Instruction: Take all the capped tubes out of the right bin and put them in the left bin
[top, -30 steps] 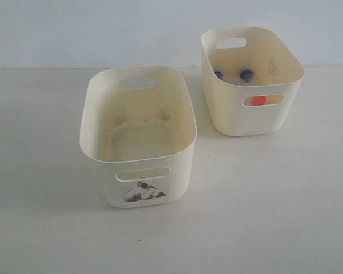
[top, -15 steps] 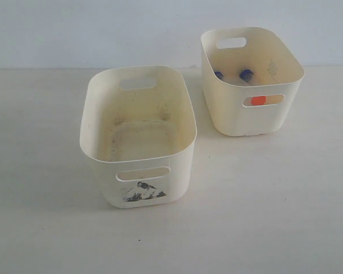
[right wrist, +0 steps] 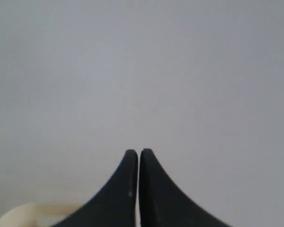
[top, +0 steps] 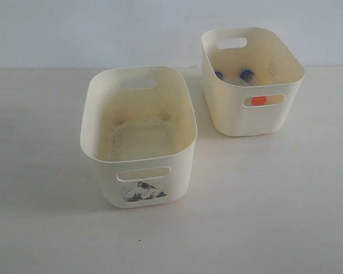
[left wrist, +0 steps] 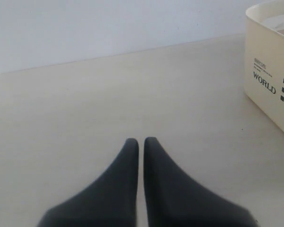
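The right bin (top: 262, 123) stands at the back right, cream with a faint green sprig on its inner wall. Inside it I see two blue caps (top: 246, 74) of capped tubes, and an orange cap (top: 258, 100) shows through the front handle slot. The left bin (top: 177, 171), with the black mountain picture under its front slot, stands nearer; only its grimy bottom shows inside. Neither arm appears in the exterior view. My left gripper (left wrist: 138, 140) is shut over bare table. My right gripper (right wrist: 133, 151) is shut, facing a plain wall.
In the left wrist view a cream bin wall (left wrist: 270, 90) printed "WORLD" stands at the frame's edge. A curved cream rim (right wrist: 23, 213) shows beside the right gripper. A pale wall runs behind the table.
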Action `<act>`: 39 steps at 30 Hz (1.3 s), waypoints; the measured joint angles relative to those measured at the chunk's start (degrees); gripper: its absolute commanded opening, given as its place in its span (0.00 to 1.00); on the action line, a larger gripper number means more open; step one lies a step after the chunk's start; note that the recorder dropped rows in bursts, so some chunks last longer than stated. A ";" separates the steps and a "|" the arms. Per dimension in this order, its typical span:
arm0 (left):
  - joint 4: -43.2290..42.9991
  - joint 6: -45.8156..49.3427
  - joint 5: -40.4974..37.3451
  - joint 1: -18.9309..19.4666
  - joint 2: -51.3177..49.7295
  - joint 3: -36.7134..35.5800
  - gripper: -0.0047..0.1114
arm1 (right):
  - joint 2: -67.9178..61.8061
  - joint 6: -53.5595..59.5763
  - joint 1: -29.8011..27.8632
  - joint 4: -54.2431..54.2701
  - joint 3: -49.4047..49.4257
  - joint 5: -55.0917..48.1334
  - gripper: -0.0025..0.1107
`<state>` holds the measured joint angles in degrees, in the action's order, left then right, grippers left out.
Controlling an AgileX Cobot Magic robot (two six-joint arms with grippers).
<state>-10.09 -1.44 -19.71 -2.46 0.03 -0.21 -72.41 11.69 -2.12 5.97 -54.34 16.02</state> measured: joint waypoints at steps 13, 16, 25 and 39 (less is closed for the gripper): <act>0.00 0.00 0.00 0.00 0.00 0.00 0.08 | -19.41 0.64 0.00 0.99 -35.66 -40.21 0.03; 0.00 0.00 0.00 0.00 0.00 0.00 0.08 | -21.15 -0.55 0.00 4.83 -40.30 -47.11 0.03; 0.00 0.00 0.00 0.00 0.00 0.00 0.08 | -32.76 -1.22 3.84 12.23 -53.63 -68.60 0.03; 0.00 0.00 0.00 0.00 0.00 0.00 0.08 | -55.28 -10.07 10.05 -4.70 -70.50 -85.28 0.03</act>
<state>-10.09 -1.44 -19.71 -2.46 0.03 -0.21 -127.69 1.62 7.93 1.28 -124.84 -69.26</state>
